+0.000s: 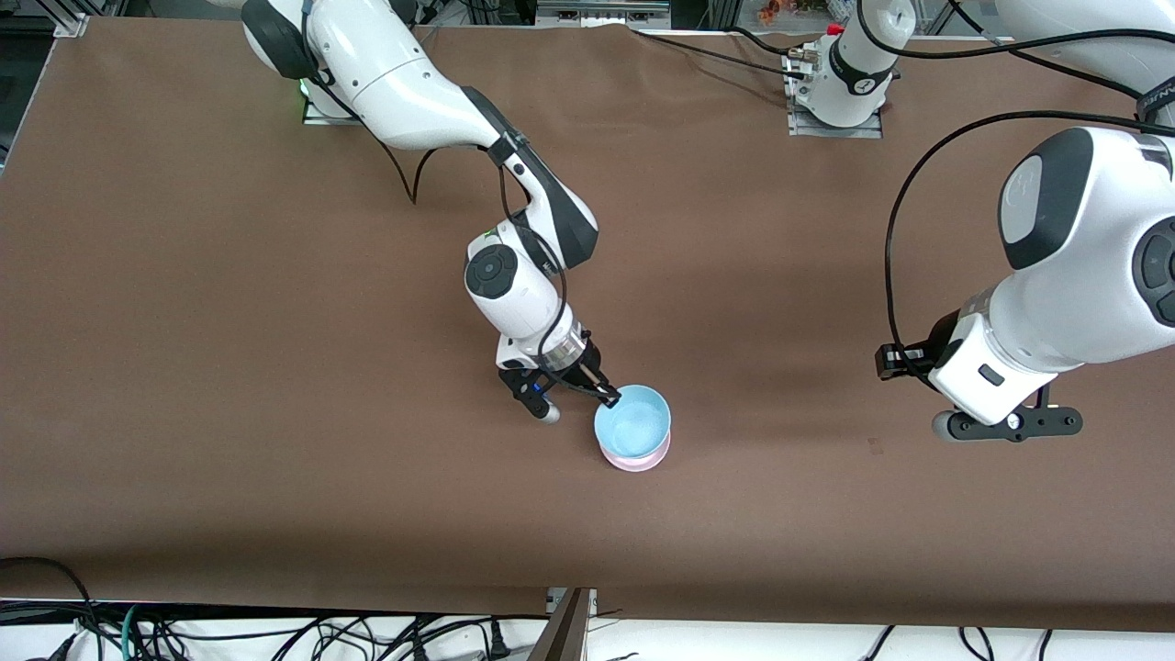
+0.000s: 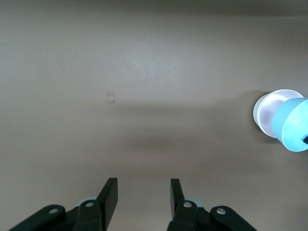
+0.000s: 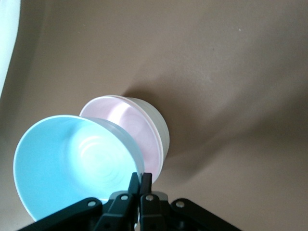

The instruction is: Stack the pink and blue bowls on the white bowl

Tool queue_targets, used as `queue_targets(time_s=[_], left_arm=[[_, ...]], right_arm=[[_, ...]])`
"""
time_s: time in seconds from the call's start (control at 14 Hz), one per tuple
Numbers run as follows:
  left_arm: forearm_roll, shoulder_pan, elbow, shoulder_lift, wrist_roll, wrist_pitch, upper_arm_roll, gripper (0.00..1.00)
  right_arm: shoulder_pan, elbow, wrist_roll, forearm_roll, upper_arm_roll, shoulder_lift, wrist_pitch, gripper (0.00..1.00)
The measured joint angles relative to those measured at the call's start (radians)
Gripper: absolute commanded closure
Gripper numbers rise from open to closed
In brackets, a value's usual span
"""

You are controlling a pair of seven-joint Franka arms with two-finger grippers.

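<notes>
Progress looks well advanced to us. In the right wrist view the pink bowl already sits nested in the white bowl, whose pale wall shows around and below the pink rim. That pair stands on the brown table near its middle, somewhat toward the front camera.

The right gripper has its fingers pressed together on the rim of the blue bowl, pinching the wall between them. We see the blue bowl held tilted above the pair, overlapping the pink rim in the wrist view; whether it touches the pink bowl we cannot tell. From the front camera it covers most of the stack, with only a pink edge showing beneath it.

What is left, in our judgement, is to level the blue bowl, lower it into the pink one and let go. Because the grip is on one edge, we expect the bowl could settle crooked if it is let go while tilted.

The left arm waits over bare table toward its own end, well apart from the bowls. The left gripper has its fingers spread partway with nothing between them.

We find no brand, label or writing that can be read on the bowls or the table.
</notes>
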Motion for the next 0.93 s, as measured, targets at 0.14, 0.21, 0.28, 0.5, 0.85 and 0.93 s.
queue_targets(time_s=[0.14, 0.21, 0.28, 0.5, 0.85, 0.93], left_arm=[[0.000, 0.003, -0.006, -0.001, 0.001, 0.000, 0.000, 0.43], [0.000, 0.004, -0.008, -0.002, 0.001, 0.000, 0.000, 0.43], [0.000, 0.006, -0.011, -0.004, 0.001, 0.000, 0.000, 0.42], [0.000, 0.009, -0.047, -0.030, 0.002, 0.017, 0.001, 0.42], [0.000, 0.009, -0.230, -0.133, 0.003, 0.127, 0.001, 0.40], [0.000, 0.009, -0.244, -0.143, 0.003, 0.135, 0.001, 0.40]], right_arm=[[0.004, 0.001, 0.006, 0.000, 0.000, 0.007, 0.000, 1.00], [0.005, 0.001, 0.006, -0.001, 0.000, 0.010, 0.000, 1.00], [0.005, 0.001, 0.006, -0.002, 0.000, 0.013, 0.000, 1.00], [0.006, 0.001, 0.006, -0.004, -0.007, 0.022, 0.002, 1.00], [0.006, 0.003, 0.006, -0.005, -0.023, 0.023, 0.005, 1.00], [0.006, 0.003, 0.006, -0.005, -0.023, 0.024, 0.007, 1.00]])
